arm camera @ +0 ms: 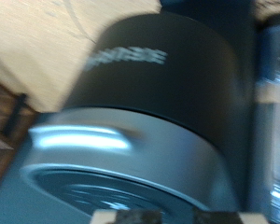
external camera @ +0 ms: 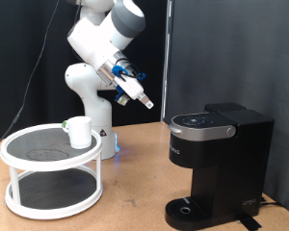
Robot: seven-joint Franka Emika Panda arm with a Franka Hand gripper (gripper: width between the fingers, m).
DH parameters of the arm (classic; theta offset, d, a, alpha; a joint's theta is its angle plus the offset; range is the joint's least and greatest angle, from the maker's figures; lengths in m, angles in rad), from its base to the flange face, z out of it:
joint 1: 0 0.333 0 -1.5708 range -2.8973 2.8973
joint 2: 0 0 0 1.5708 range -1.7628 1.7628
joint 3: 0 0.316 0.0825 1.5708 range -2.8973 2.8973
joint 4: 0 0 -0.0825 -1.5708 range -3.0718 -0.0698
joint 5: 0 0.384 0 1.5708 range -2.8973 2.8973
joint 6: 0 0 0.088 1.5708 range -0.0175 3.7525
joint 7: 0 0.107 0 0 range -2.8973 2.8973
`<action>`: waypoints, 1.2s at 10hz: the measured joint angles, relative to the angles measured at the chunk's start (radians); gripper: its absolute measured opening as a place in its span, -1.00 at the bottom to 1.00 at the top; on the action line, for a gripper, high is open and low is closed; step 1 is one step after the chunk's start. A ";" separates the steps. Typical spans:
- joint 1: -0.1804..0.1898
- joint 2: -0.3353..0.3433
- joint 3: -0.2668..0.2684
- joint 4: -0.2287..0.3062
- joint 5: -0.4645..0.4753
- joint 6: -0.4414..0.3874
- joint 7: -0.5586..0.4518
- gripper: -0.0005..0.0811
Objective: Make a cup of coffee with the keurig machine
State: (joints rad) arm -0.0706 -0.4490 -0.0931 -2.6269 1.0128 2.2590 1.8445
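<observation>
The black keurig machine (external camera: 218,166) stands at the exterior view's right on the wooden table, lid down, with its round drip base (external camera: 189,209) bare. The small white cup (external camera: 79,132) stands on the top tier of a white round rack (external camera: 50,169) at the left. My gripper (external camera: 144,100) hangs in the air between them, tilted down towards the machine, above and to the left of its lid, touching nothing. The wrist view is blurred and filled by the machine (arm camera: 149,84) with its silver trim (arm camera: 84,142). Nothing shows between my fingers.
The white robot base (external camera: 94,120) stands behind the rack. A black curtain hangs at the back. Bare wooden table (external camera: 135,192) lies between the rack and the machine.
</observation>
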 joint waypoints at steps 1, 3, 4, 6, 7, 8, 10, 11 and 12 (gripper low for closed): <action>-0.006 -0.003 -0.028 -0.001 -0.004 -0.082 0.023 -0.99; -0.059 -0.038 -0.046 -0.030 -0.026 -0.123 0.201 -0.99; -0.086 -0.067 -0.050 -0.050 -0.033 -0.121 0.251 -0.99; -0.139 -0.118 -0.075 -0.074 -0.102 -0.177 0.284 -0.99; -0.162 -0.138 -0.099 -0.076 -0.154 -0.237 0.283 -0.99; -0.182 -0.157 -0.125 -0.076 -0.204 -0.297 0.272 -0.99; -0.207 -0.211 -0.168 -0.093 -0.247 -0.357 0.221 -0.99; -0.207 -0.209 -0.166 -0.093 -0.246 -0.356 0.227 -0.99; -0.210 -0.210 -0.171 -0.095 -0.246 -0.357 0.225 -0.99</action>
State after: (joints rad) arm -0.2805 -0.6591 -0.2643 -2.7217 0.7664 1.9019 2.0691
